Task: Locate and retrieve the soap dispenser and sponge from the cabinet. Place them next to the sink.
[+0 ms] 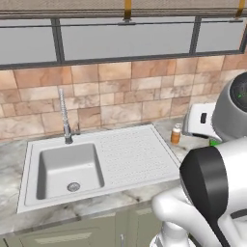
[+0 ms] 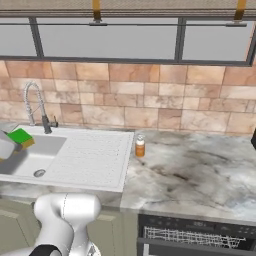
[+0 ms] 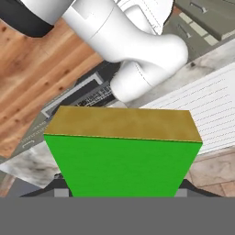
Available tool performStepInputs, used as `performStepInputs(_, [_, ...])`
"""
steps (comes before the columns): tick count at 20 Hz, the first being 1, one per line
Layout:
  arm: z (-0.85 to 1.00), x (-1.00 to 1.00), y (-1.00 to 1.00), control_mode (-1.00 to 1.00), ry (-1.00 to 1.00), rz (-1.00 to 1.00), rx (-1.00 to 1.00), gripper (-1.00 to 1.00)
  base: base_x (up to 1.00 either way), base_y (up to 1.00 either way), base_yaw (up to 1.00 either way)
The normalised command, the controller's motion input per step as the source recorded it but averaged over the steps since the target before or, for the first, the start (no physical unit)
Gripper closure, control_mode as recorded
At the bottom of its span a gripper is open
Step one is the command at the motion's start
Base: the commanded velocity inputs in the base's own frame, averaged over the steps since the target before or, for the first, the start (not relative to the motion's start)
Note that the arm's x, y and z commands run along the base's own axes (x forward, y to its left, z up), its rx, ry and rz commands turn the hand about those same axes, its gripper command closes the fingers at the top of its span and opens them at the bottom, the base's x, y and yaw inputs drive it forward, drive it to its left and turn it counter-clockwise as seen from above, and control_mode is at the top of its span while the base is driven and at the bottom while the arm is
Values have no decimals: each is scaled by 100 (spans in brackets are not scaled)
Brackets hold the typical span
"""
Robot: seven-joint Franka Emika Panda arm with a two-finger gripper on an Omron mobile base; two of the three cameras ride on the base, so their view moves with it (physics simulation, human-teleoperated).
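At the far left of the right base view we see the end effector (image 2: 6,145) held up nearer the camera than the sink (image 2: 95,160), its jaws closed on the sponge (image 2: 21,136), which shows green with a yellowish side. In the hand view the sponge (image 3: 123,153) sits right between the fingers, its yellow face up and its green face toward the camera, with the ribbed drainboard (image 3: 206,110) beyond it. The chrome spring-coil faucet (image 2: 34,102) stands at the far edge of the sink, behind the basin (image 1: 70,169). Moving right, the drainboard takes up the right half of the sink. Just beside the sink's far right corner the soap dispenser (image 2: 140,146) stands upright on the counter (image 2: 200,165), close to the tiled wall (image 2: 150,95); we find the same orange bottle (image 1: 176,134) in the left base view. Farther right along the near edge, a dishwasher front (image 2: 195,237) sits under the counter.
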Motion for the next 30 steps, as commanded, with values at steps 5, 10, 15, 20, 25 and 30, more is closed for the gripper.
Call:
performStepInputs(5, [0,0,0,100,0,0,0,100,0,0,0])
performStepInputs(10, [0,8,-7,-100,0,1,0,100,1,-1,0])
performStepInputs(15, [-4,36,-44,-100,10,7,4,100,0,0,0])
performStepInputs(20, [-36,60,-69,-100,19,6,9,100,0,0,0])
performStepInputs(25, [-55,59,-52,-100,23,2,9,100,0,0,0])
performStepInputs(30, [-66,46,-38,-100,9,4,1,100,0,0,0])
